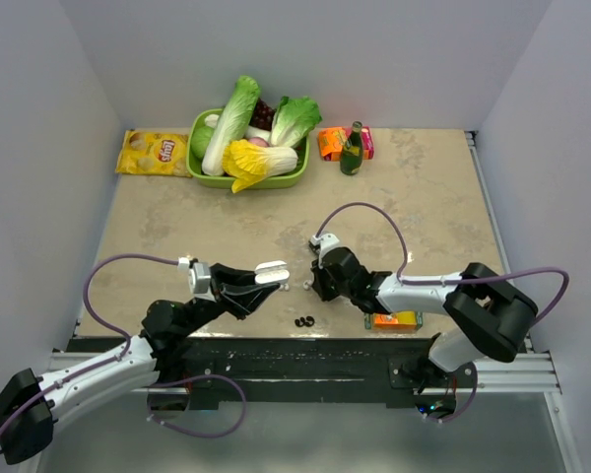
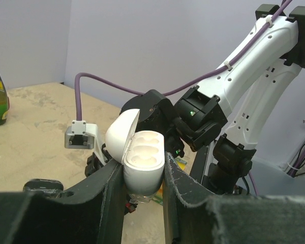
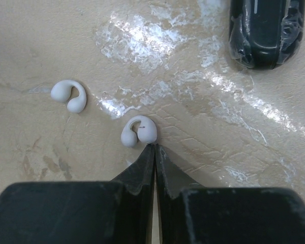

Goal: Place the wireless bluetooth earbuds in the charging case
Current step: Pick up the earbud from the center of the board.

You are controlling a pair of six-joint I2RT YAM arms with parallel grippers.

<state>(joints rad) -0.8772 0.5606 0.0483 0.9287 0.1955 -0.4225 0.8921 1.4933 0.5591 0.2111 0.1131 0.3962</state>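
Earbuds, white pair: both are seen lying loose on the beige table (image 1: 424, 197), outside any case. The nearer white earbud (image 3: 138, 132) is found just beyond the tips of the right gripper (image 3: 155, 148). The farther white earbud (image 3: 68, 95) is set apart to its left in the right wrist view.
Earbuds, black pair: the black earbuds (image 1: 303, 321) are seen side by side on the table near its front edge, between the two arms, with nothing touching them.
Case: the white charging case (image 2: 142, 162) is held off the table with its lid hinged open. Both moulded wells are shown empty.
Left arm: the left gripper (image 2: 145, 173) is clamped on the lower body of the case, one finger on each side.
Right arm: its fingers are lowered to the table and pressed together. Nothing is seen between them, and the nearer earbud is at most brushed by the tips, not gripped.
Unidentified: a dark glossy object (image 3: 267, 30) is cropped at the top corner of the right wrist view, and what it is cannot be told.
Done so far: the case is judged open and presented towards the right arm.
Left to do: no earbud is seated, so all four are yet to be picked up and placed. A wider approach to the nearer white one is judged necessary.
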